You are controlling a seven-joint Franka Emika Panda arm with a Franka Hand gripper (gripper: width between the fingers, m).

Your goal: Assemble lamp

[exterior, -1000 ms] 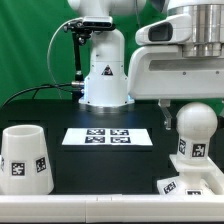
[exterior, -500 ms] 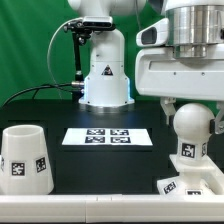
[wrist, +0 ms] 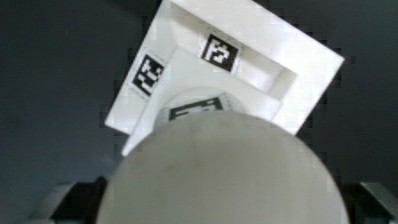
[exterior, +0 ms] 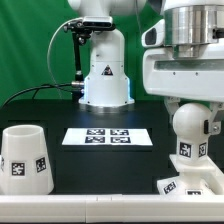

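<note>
A green backdrop hangs behind a black tabletop. The white robot arm rises at the rear centre. Its bulky white hand fills the upper corner on the exterior view's right.

The white tapered cup-like plastic shade stands on the tabletop at the exterior view's left, a black-and-white square tag on its side, well apart from the other lamp parts. The marker board lies flat in the middle, in front of the arm's foot.

The white round-headed plastic bulb stands upright under the hand on the exterior view's right, with a tag on its stem. The hand is closed on the bulb's round head. In the wrist view the head fills the space between the dark fingers.

The flat square white plastic base sits directly below the bulb at the near edge of the tabletop. The wrist view shows the base under the bulb, tags on its lower part. Whether the stem sits fully in the socket cannot be told.
</note>
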